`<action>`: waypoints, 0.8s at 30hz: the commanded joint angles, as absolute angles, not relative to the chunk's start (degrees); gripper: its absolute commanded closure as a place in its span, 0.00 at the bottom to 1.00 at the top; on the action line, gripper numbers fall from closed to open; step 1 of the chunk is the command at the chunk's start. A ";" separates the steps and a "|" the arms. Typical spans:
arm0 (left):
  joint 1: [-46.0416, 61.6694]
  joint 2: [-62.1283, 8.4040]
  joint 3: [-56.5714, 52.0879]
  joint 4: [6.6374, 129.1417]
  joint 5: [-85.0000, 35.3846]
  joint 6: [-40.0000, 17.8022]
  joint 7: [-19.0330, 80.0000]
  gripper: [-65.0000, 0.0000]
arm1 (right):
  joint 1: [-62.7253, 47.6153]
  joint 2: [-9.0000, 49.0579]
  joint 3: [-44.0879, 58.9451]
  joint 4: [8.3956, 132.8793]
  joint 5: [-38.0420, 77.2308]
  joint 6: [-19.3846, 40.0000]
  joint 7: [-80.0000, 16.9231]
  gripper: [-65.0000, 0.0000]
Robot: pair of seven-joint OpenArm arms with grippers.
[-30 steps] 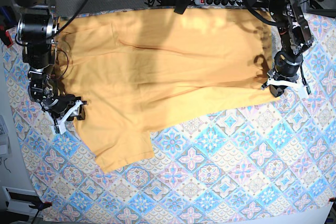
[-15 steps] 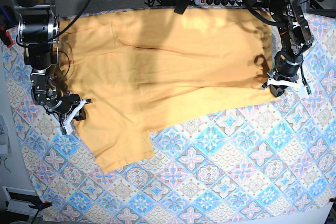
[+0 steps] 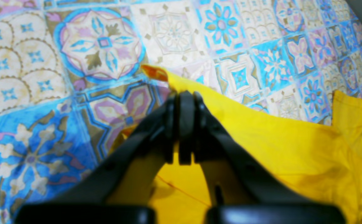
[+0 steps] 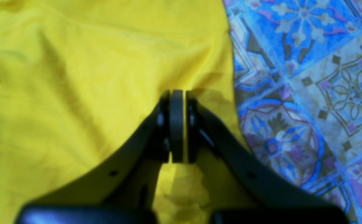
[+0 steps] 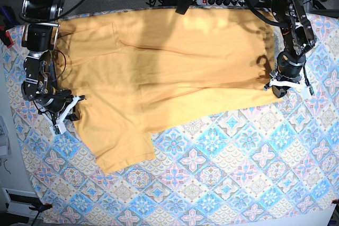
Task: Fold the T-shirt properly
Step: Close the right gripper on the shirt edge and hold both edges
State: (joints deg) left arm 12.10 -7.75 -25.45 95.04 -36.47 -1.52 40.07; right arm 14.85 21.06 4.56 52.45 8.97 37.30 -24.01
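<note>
The T-shirt (image 5: 159, 78) lies spread across the patterned tablecloth (image 5: 222, 173), its long axis running side to side between your two arms. Your right gripper (image 5: 66, 110) is closed but empty just above the shirt's edge at one end. Your left gripper (image 5: 280, 84) is clamped on the corner at the opposite end, so only the left arm holds its own end for the fold.

Yellow-orange T-shirt (image 5: 159, 72) spread flat across the patterned cloth

Plain, no print, softly creased through the middle; one sleeve jutting toward the near side at the lower left; one edge loose at the view's left, a bottom corner pinched at the view's right, lifted slightly there.
</note>
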 commanded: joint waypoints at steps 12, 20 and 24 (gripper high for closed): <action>11.65 -8.40 -25.63 96.13 -36.88 -1.89 39.08 1.00 | 22.64 21.93 5.05 39.34 -2.42 30.11 -14.46 0.58; 11.65 -8.40 -25.63 96.13 -36.88 -1.89 38.99 1.00 | 25.01 21.93 5.05 33.71 -2.42 29.41 -12.79 0.44; 11.65 -8.40 -25.63 96.13 -36.88 -1.89 38.99 1.00 | 25.80 21.93 4.88 31.60 -2.42 29.41 -11.91 0.44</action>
State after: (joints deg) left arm 12.10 -7.75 -25.43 95.04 -36.49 -1.52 40.07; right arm 24.38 20.95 4.78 31.03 -3.01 29.30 -13.04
